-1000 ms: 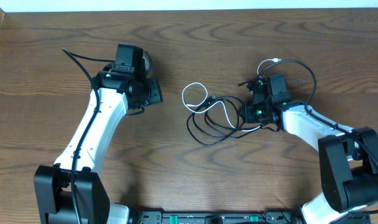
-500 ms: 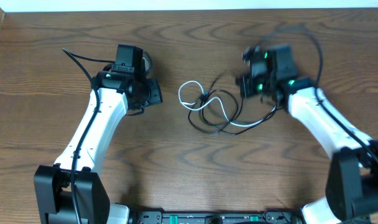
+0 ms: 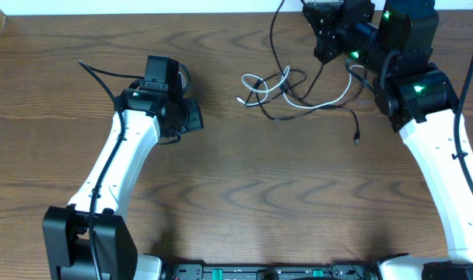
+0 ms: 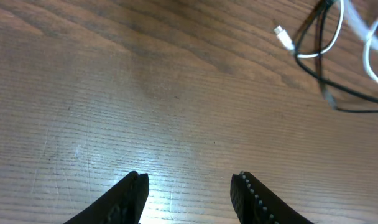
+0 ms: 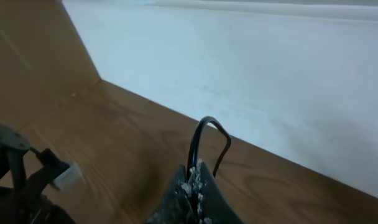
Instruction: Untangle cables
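Dark wood-grain bench (image 3: 236, 210) is carrying the tangle near its far edge, right of centre; a white wall is showing behind in the right wrist view.

White cable (image 3: 261, 84) is lying in small loops, with one strand running right toward the right arm. Black cable (image 3: 299, 117) is threading through those loops. Its plug end (image 3: 356, 140) is lying free on the wood, and another length is rising off the bench toward the top of the overhead view.

Right gripper (image 5: 192, 179) is sitting high at the far edge, fingers clenched on a narrow bend of the black cable, which is arching just above the tips. Left gripper (image 4: 189, 193) is hovering low over bare wood, well apart from the tangle, fingers part-way spread and grasping nothing. White plug (image 4: 281, 34) is showing at the upper right of the left wrist view.

Handling judgement: both cords are looking thin, light and limp, so they are likely dragging each other rather than keeping shape. The smooth jacket may be slipping through a pinch. Best hold for the left arm is probably the white loop on the tangle's left side, or just behind the white plug, pinning it down. Pulling hard is risking a tighter crossing.
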Robot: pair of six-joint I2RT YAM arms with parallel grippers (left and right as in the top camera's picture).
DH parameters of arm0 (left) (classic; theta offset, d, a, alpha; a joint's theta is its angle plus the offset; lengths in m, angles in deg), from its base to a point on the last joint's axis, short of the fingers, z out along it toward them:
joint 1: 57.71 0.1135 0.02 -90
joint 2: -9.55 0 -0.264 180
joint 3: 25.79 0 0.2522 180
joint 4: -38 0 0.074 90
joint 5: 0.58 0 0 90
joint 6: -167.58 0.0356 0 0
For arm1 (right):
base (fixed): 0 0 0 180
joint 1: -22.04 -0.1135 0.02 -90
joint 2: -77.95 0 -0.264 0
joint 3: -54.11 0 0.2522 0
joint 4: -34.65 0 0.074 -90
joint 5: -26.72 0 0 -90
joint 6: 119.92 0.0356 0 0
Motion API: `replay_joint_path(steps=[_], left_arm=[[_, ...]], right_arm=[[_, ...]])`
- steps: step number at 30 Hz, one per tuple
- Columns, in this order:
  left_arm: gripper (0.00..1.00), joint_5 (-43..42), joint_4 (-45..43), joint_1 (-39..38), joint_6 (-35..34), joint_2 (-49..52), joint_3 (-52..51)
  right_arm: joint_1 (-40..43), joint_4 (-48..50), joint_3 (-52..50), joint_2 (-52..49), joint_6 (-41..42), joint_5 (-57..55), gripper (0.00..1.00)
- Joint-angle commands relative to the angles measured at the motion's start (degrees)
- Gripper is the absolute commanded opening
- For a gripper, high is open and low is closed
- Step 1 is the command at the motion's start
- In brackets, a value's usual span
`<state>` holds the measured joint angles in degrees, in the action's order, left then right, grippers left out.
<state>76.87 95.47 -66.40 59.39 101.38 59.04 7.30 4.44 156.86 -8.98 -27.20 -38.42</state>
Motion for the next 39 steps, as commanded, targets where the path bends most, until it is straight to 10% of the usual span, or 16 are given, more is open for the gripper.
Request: replay_joint_path(steps=[1,9,25,27,30,39], left_arm=[[0.48,-3.5,-1.9,0.0,0.1,0.7,0.4],[0.54,-20.9,-20.7,-1.6,0.2,0.7,0.4],[0.6,-15.1,-42.7,-7.7,0.7,6.3,0.4],[0.42,-11.2,-42.9,-7.7,0.7,6.7,0.4],[0.08,-9.2,-43.2,-7.3,0.7,6.4,0.4],[0.07,-13.9,-46.0,-2.9,-2.4,-3.1,0.5]], right_arm=[[-0.4,-0.1,1.0,0.7,-0.6,7.2,0.01],[-0.3,-4.3,1.0,0.7,-0.7,17.9,0.01],[-0.3,2.2,1.0,0.7,0.4,34.2,0.01],[-0.3,2.0,1.0,0.7,0.4,33.9,0.01],[0.6,-0.8,1.0,0.7,0.4,23.9,0.01],[4.6,-17.9,0.9,-1.4,4.1,-30.9,0.01]])
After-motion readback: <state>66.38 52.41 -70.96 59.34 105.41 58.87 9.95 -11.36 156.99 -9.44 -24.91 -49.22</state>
